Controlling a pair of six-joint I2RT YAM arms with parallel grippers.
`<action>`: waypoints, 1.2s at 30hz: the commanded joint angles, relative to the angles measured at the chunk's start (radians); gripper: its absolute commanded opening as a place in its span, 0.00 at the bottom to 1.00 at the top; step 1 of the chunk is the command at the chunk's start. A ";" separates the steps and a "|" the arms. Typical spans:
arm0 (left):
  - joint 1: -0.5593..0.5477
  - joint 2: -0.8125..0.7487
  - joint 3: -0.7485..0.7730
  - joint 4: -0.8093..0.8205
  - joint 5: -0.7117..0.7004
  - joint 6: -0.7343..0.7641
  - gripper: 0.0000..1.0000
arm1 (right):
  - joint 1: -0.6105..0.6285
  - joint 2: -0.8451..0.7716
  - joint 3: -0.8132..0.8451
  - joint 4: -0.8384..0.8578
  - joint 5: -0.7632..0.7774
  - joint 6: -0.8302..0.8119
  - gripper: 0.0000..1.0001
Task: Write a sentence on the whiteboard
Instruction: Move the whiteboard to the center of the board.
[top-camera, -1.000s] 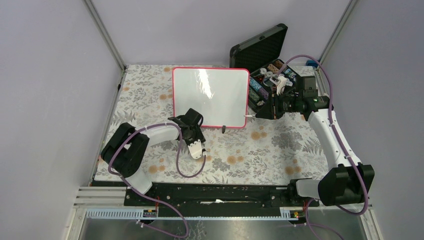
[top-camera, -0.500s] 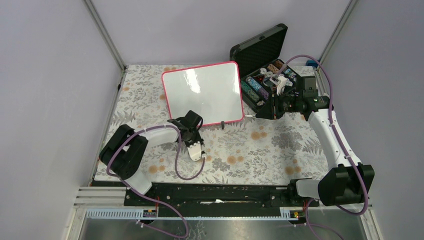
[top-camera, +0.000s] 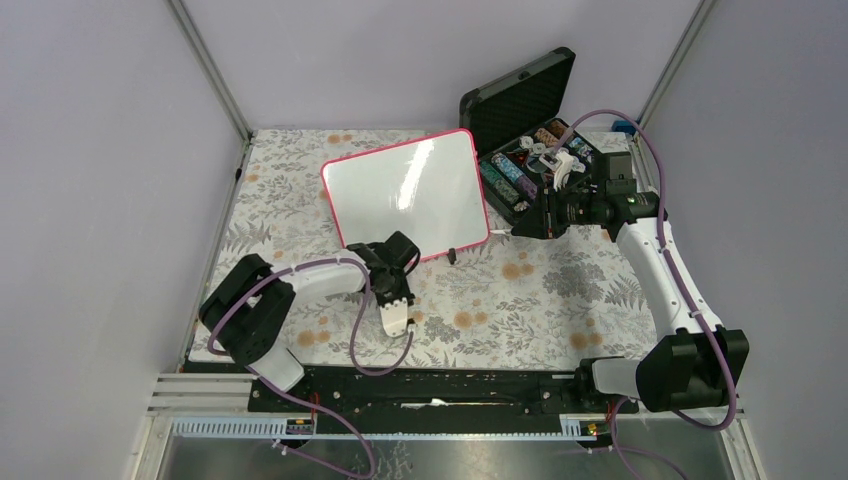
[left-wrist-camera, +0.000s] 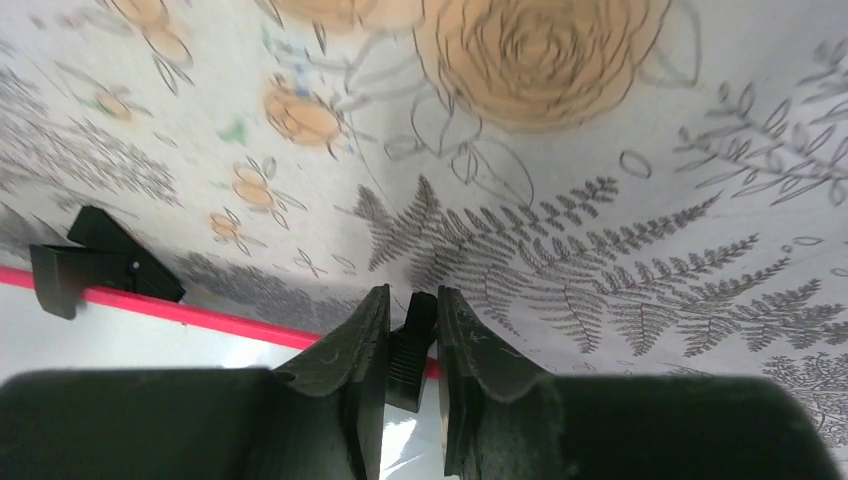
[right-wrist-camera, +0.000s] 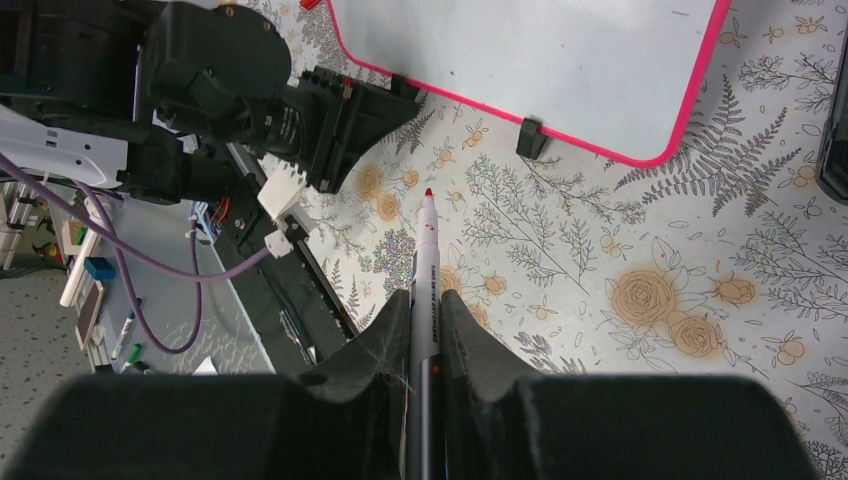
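the flowered surface (top-camera: 560, 290) is carrying the whiteboard (top-camera: 405, 190), which is sitting askew. an open black case (top-camera: 520, 110) is standing just right of the whiteboard. the left tool (left-wrist-camera: 412, 295) is pinching a black foot (left-wrist-camera: 405, 360) on the whiteboard's near edge. the right tool (right-wrist-camera: 425, 300) is gripping a red-tipped marker (right-wrist-camera: 428, 240), its tip hovering near the whiteboard's near right corner.

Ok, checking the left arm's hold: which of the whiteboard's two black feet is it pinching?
The foot on the left arm's side, squeezed between the left gripper's jaws. The other foot stands free, nearer the marker.
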 joint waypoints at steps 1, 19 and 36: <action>-0.068 -0.022 0.067 -0.096 0.039 0.057 0.00 | -0.007 -0.033 0.006 -0.014 -0.038 -0.019 0.00; -0.263 -0.039 0.063 -0.215 0.014 -0.105 0.00 | -0.007 -0.048 0.016 -0.048 -0.041 -0.053 0.00; -0.343 -0.093 0.094 -0.257 0.037 -0.287 0.59 | -0.007 -0.063 0.014 -0.049 -0.065 -0.075 0.00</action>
